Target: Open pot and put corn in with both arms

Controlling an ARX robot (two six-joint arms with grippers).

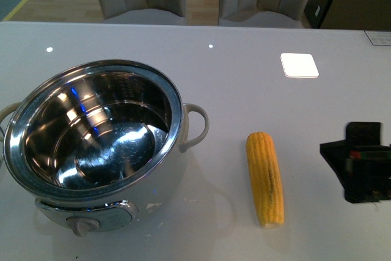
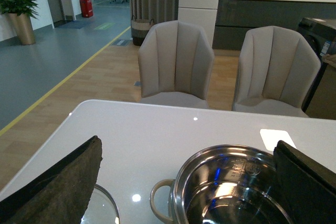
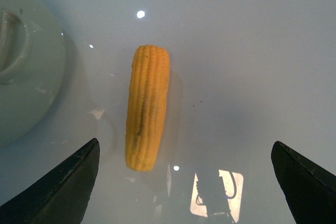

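R gripper [image 3: 185, 142] spread wide, holding nothing, hangs over the corn [image 3: 147, 108], which lies flat on the white table [image 3: 252, 51] near the pot [image 1: 178, 114], not touching. L gripper [image 2: 187, 140] also wide apart, empty, by the lidless pot.

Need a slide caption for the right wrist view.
Open right end effector hovers above the corn lying on the white table beside the pot.
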